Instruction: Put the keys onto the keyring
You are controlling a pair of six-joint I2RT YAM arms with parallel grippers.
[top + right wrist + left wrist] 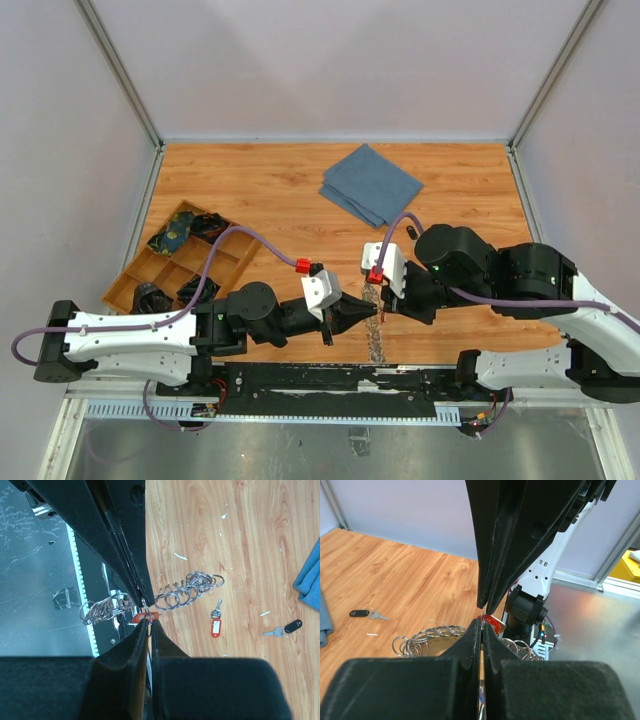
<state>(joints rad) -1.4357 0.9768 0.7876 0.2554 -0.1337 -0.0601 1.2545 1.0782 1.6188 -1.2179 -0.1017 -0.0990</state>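
L gripper (481, 627) & R gripper (149, 626) are both pressed together, tips meeting just above the silvery chain-like metal keyring (185, 592). The small red-tagged metal key (145, 616) sits betw them, prob steadied for threading. Can't tell which one pinches it. Black-headed key (285, 629) lies well apart from the keyring on the wooden counter (260, 540).

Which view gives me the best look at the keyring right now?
Right wrist: the keyring stretches across nearly half the frame, only its middle hidden. Left wrist shows some coils, partly hidden; top external shows just a thin streak.
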